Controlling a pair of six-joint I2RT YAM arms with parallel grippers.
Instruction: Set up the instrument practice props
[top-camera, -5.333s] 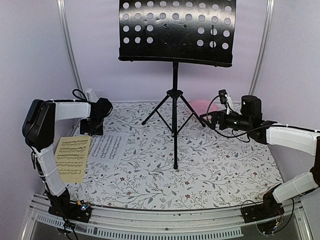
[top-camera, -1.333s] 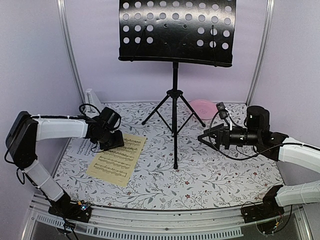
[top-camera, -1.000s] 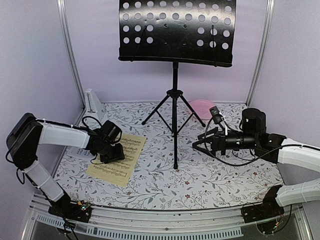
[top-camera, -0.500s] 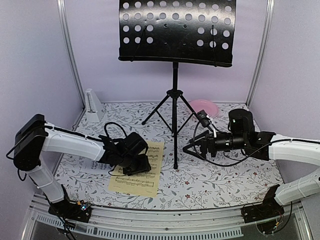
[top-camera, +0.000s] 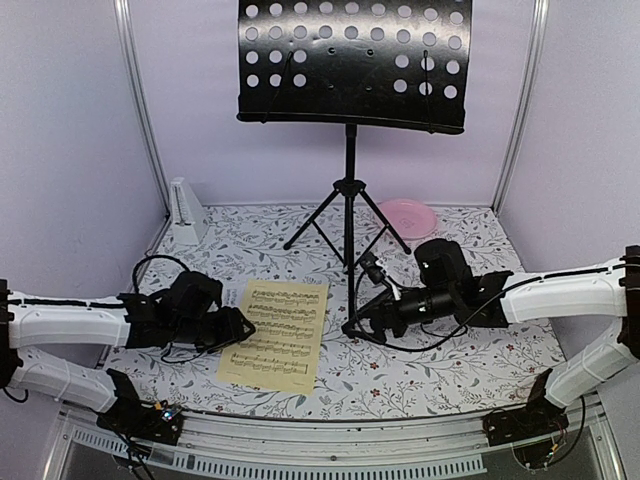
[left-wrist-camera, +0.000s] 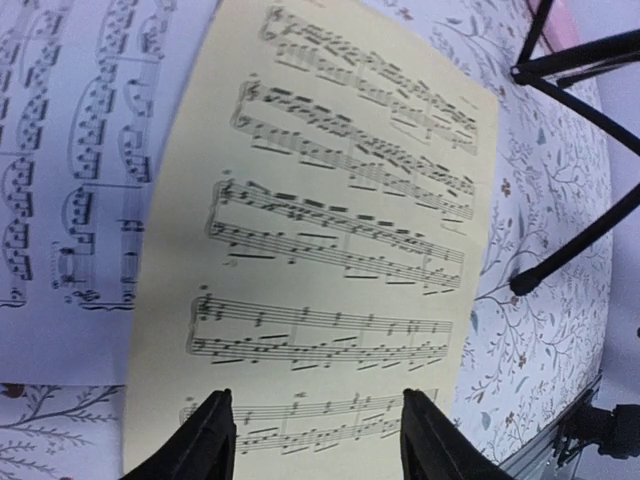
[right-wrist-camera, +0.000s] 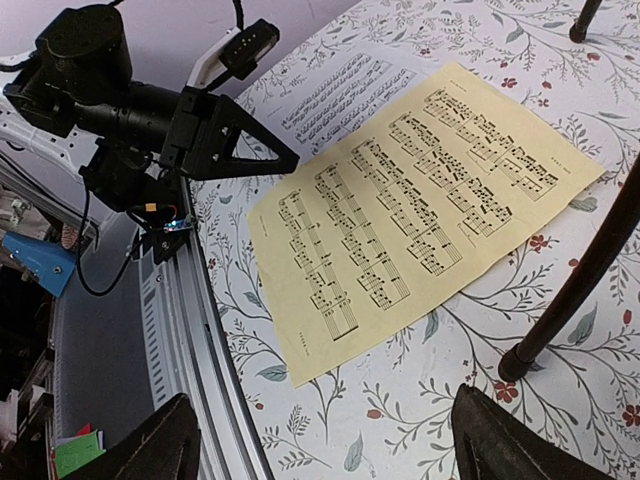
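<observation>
The black music stand (top-camera: 350, 65) stands on its tripod at the table's middle. A yellowish sheet-music page (top-camera: 277, 330) lies flat in front of it, left of the front leg (right-wrist-camera: 580, 290). It partly overlaps a white page (left-wrist-camera: 70, 180) on its left. The pale-grey metronome (top-camera: 187, 210) is upright at the back left. My left gripper (top-camera: 243, 328) is at the yellow page's left edge, open, its fingers (left-wrist-camera: 205, 440) hovering over the page's end with nothing gripped. My right gripper (top-camera: 355, 325) is open and low by the front leg, aimed at the page.
A pink plate (top-camera: 406, 215) sits at the back right behind the tripod. The tripod's legs spread across the floral cloth (top-camera: 440, 360). The aluminium rail (right-wrist-camera: 190, 330) runs along the near edge, close to the yellow page's corner.
The left gripper slid the yellow page rightward over the white page, then drew back to its left edge. The right arm reached left and down toward the stand's front leg.
</observation>
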